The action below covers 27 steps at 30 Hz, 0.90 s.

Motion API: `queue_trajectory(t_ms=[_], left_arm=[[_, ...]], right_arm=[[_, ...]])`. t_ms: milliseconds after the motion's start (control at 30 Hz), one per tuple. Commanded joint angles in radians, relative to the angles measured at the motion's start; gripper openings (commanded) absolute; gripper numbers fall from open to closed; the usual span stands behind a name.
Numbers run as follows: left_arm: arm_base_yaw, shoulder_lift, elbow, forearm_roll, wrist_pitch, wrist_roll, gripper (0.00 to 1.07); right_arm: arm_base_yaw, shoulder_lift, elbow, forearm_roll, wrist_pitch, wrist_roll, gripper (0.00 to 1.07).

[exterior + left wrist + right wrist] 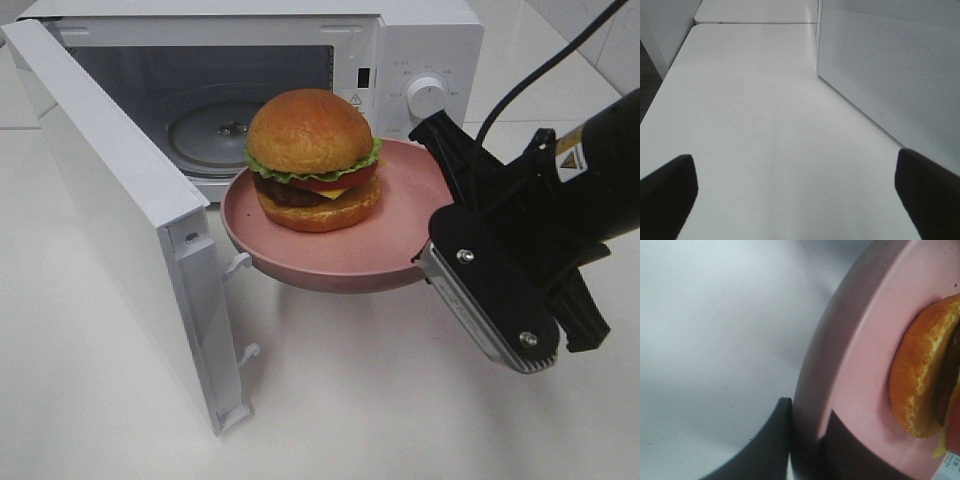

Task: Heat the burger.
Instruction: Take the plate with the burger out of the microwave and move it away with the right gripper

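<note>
Right fingers pinch pink plate rim, left fingers wide and empty; burger likely loose, top-heavy, so keep plate level entering microwave.

The right gripper is clamped on the rim of a pink plate, one dark finger under the rim and the other lying on the plate's upper face. The fingers sit at about six o'clock in the picture. The plate fills the side from one o'clock round to five. On it rests the burger, at three to four o'clock, only partly in frame: its golden-brown bottom bun faces the camera, with a dark patty and a sliver of red and yellow behind it (the top bun is cut off). A white table lies beyond, from seven to twelve o'clock.
</note>
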Motion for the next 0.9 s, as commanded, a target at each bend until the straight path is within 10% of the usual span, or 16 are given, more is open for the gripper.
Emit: queue_trajectory(t_ms=[33,900], left_arm=[[0.002,-0.019,0.002,0.001,0.0,0.0,1.0],[0.002,-0.019,0.002,0.001,0.0,0.0,1.0]], right_arm=[[0.003,-0.053,0.013,0.011,-0.057,0.013,0.0],[0.003,-0.451,0.189,-0.1,0.114,0.204,0.0]])
